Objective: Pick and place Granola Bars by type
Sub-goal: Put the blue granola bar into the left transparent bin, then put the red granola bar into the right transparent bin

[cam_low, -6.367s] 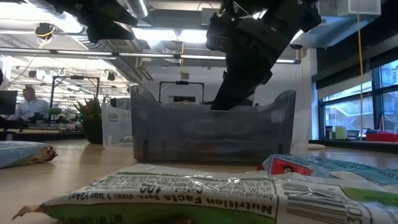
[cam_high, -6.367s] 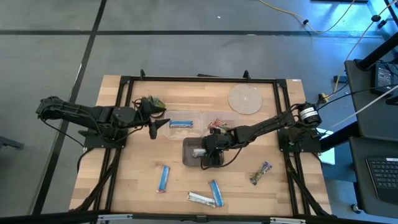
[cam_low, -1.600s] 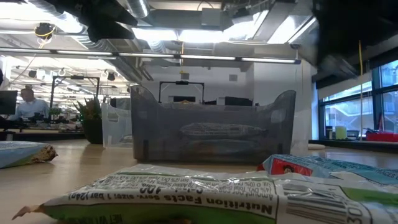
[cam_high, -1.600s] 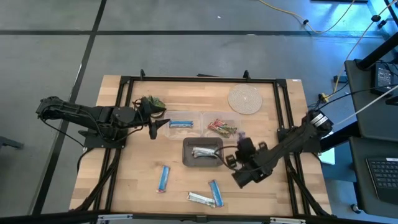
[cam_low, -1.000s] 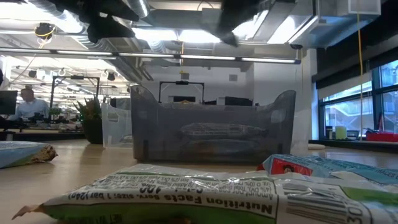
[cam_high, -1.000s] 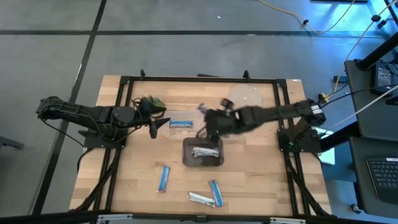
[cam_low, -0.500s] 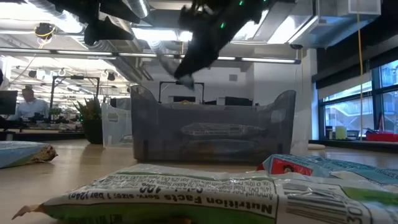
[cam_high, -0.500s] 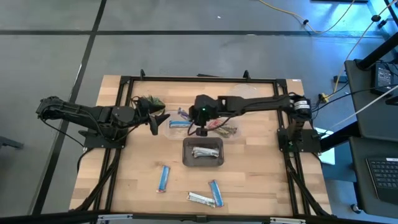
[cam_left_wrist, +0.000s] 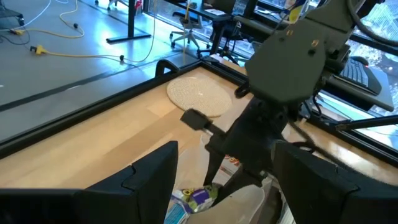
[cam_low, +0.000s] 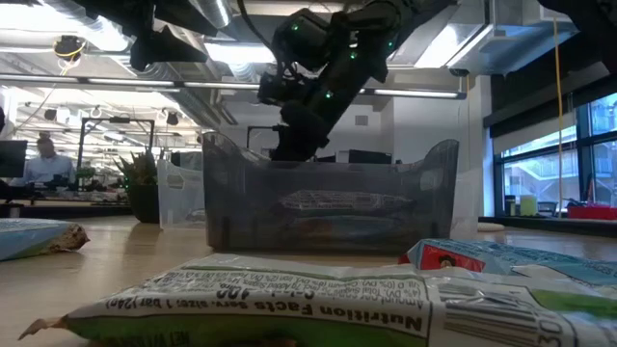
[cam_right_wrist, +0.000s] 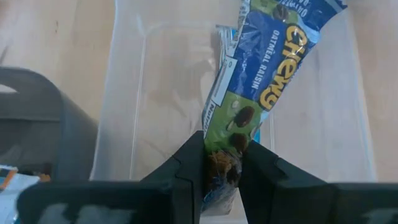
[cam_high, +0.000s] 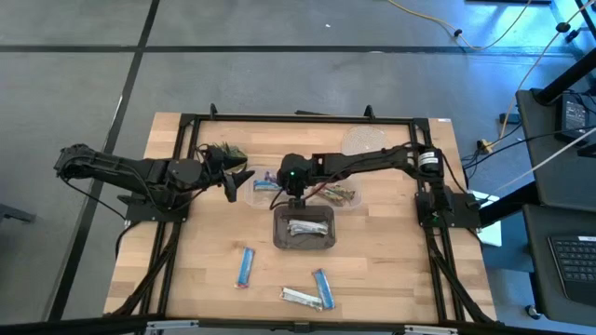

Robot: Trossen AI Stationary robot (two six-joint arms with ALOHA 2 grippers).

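Right gripper, closed on the end of 1 blue-and-green granola bar, is held over a clear tray that already contains a blue bar. A misplaced release is the judged risk: the bar is gripped by 1 end and could swing onto the tray wall. The right arm is stretched across the table; the left gripper, fingers spread, waits beside the tray.

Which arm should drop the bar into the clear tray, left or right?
Right. Its tool already clamps the blue bar, hanging directly over the clear tray. The left tool waits beside that tray, holding nothing.
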